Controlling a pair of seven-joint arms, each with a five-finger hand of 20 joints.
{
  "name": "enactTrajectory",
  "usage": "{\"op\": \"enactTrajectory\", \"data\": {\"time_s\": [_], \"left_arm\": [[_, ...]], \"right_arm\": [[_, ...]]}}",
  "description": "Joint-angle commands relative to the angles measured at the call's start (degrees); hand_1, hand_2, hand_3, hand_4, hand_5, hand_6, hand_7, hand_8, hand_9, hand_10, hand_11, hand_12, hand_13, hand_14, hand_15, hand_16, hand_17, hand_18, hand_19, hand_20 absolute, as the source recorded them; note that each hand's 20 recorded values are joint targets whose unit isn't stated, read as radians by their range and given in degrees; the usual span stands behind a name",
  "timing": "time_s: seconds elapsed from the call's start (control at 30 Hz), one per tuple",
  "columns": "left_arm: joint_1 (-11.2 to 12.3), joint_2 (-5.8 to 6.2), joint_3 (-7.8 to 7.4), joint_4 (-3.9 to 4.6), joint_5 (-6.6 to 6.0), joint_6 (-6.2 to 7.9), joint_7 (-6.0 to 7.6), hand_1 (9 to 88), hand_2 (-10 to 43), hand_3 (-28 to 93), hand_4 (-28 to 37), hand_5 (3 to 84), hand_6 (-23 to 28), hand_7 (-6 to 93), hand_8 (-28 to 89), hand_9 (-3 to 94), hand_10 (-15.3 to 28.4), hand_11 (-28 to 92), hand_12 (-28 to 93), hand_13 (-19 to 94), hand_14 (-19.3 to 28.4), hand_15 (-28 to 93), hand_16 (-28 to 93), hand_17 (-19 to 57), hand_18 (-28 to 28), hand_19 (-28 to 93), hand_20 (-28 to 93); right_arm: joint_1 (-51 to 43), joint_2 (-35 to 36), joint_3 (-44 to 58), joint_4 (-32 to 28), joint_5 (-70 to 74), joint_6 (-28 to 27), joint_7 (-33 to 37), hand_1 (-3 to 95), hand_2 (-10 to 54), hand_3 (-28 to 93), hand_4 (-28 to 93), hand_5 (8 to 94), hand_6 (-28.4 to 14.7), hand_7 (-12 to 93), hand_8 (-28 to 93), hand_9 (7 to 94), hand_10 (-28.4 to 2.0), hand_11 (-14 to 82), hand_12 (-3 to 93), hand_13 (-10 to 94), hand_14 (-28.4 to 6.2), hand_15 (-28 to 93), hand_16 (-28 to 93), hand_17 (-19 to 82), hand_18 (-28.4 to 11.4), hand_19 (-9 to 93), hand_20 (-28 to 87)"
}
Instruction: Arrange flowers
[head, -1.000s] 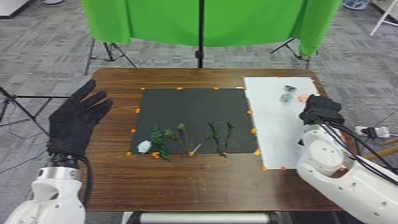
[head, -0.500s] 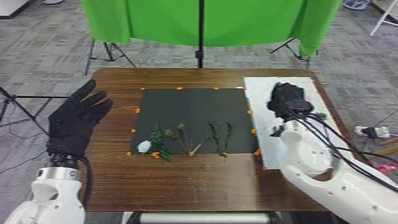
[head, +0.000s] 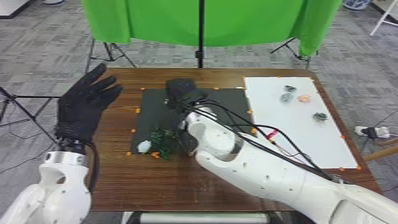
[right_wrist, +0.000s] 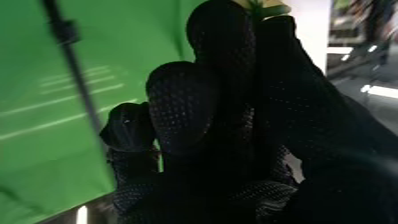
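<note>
The right hand (head: 182, 91) is keeping a narrow pinch over the far part of the dark rectangular mat (head: 153, 106), its fingertips closing on a small pale-yellow and green flower piece (right_wrist: 274, 10). That piece is probably feeling almost weightless, soft at the tip and easily crushed, so a light hold low on its green part is suiting it best. The left hand (head: 86, 102) is standing wide, empty, over the bench's (head: 169, 187) left edge.

Near the mat's lower left corner, a white flower head (head: 144, 146) is lying beside a leafy green stem (head: 160, 140). The stem is likely bending easily and wanting a pinch along its bare length; the white head is looking easy to bruise.

On the white sheet (head: 311, 145) at the right, a peach flower head (head: 304, 98) is sitting near two grey-green flower heads (head: 288, 93), with a darker green rosette (head: 320, 116) lying nearer. The white right arm (head: 258, 172) is stretching low across the mat, probably standing in the way and risking brushing light stems. Behind, a green cloth (head: 147, 20) is hanging beyond the bench, well apart from the flowers.
</note>
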Motion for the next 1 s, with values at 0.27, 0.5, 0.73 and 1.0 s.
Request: {"op": "enactTrajectory", "data": {"time_s": [0.27,0.5,0.73,1.0], "left_arm": [[-7.1,0.23,3.09,2.60,1.10,-2.78,-2.48,24.6,5.5,79,-23.3,39.7,8.7,13.1,-9,36.1,19.9,24,12,26,27.9,53,-7,-7.9,28.4,54,16],[-8.3,0.01,3.31,3.16,1.32,-3.07,-3.01,24.6,5.5,79,-23.0,39.7,8.8,13.2,-9,36.1,20.0,24,12,26,27.9,53,-7,-7.9,28.4,54,16],[-7.9,0.17,3.76,3.10,1.29,-3.30,-3.08,24.8,5.5,79,-23.1,39.8,8.8,13.3,-9,36.2,20.0,24,12,26,27.9,53,-7,-7.9,28.4,54,16],[-2.1,-1.37,-0.14,0.91,1.23,-1.95,-2.78,24.8,5.5,79,-23.2,39.8,9.0,13.2,-9,36.2,20.1,24,12,26,27.9,53,-7,-7.9,28.4,54,16]], "right_arm": [[4.2,-3.0,-8.1,-0.6,0.5,-8.0,5.3,53.1,-9.5,66,-28,85.1,4.7,14,-1,89.3,-7.8,30.8,26.2,73,-7.1,74,18,32,-21.9,93,56],[2.2,-3.9,-5.4,0.0,-1.5,-12.4,4.0,50.2,-9.5,63,-28,78.0,4.6,13,-3,85.2,-8.5,35.5,22.8,70,-7.4,76,17,30,-22.0,93,55],[5.4,-3.3,-9.4,-0.5,1.7,-11.0,7.5,46.9,-9.5,63,-28,73.9,4.1,14,-4,82.8,-9.0,39.6,19.1,69,-7.5,77,17,30,-22.0,93,56],[2.3,-1.2,-4.3,-3.8,0.3,-7.9,6.9,40.6,-9.5,69,-28,72.4,4.3,14,-12,82.2,-9.6,40.1,18.7,69,-8.2,78,16,29,-22.3,93,56]]}}
